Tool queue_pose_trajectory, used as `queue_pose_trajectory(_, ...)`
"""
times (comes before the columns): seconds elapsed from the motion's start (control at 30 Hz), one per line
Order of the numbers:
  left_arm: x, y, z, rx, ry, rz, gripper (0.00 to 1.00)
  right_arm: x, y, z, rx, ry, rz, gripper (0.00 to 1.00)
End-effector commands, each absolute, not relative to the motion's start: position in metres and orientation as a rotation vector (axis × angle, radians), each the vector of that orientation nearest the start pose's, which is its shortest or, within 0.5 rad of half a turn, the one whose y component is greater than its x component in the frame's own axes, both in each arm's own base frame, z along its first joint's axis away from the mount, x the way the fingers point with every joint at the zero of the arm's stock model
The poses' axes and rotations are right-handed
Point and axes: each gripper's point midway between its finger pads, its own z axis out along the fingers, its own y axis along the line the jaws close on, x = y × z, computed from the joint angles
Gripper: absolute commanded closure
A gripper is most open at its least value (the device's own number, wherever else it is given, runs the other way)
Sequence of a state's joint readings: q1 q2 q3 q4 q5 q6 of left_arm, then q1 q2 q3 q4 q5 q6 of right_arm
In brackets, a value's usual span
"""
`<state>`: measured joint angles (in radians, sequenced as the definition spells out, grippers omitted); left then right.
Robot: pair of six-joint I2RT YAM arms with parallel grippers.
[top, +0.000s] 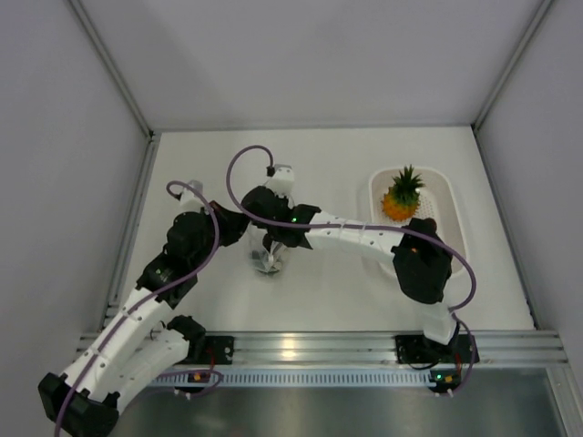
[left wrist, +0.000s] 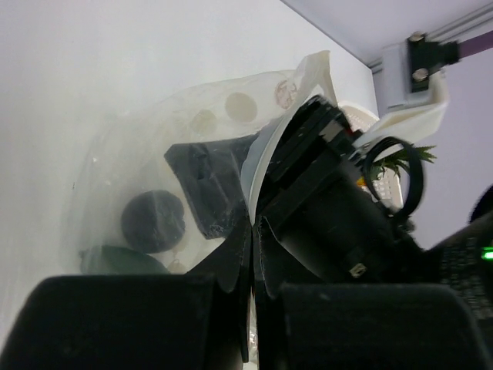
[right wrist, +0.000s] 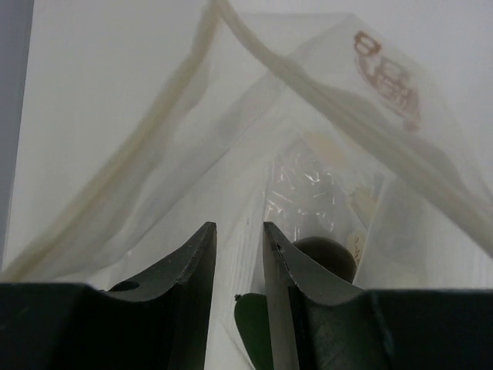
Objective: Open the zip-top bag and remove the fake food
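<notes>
The zip-top bag (top: 269, 262) stands at the table's middle, where both grippers meet. My left gripper (left wrist: 253, 223) is shut on the bag's rim, with a thin film pinched between its jaws. Through the clear wall (left wrist: 139, 139) show a dark brown round piece (left wrist: 152, 222) and a dark green piece (left wrist: 123, 260). My right gripper (right wrist: 238, 227) reaches down into the bag's mouth (right wrist: 192, 154) with its jaws apart. The green piece (right wrist: 253, 331) lies low between them against the right finger, and the brown piece (right wrist: 327, 258) sits behind that finger. The pineapple (top: 401, 196) lies in the basket.
A white perforated basket (top: 451, 209) stands at the right of the table, beside the right arm's elbow. Grey walls close in the table on the left, back and right. An aluminium rail runs along the near edge.
</notes>
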<state>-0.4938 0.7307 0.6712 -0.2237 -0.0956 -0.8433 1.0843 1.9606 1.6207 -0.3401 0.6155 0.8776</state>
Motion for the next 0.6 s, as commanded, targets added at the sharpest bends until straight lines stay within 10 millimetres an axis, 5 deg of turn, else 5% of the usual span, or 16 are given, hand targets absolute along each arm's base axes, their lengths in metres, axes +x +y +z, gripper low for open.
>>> queue_pose_trajectory(0.0,0.265,-0.154,0.263,-0.403,1.793,-0.852,1.0,0.312,0.459,0.161,0.068,2.085,0.516,0.69)
queue_pose_trajectory(0.23,0.269,-0.141,0.251,-0.429,1.816,-0.749,1.0,0.304,0.43,0.132,-0.034,2.146,0.395,0.66)
queue_pose_trajectory(0.57,0.269,-0.145,0.236,-0.437,1.857,-0.752,1.0,0.27,0.431,0.104,-0.188,2.26,0.504,0.55)
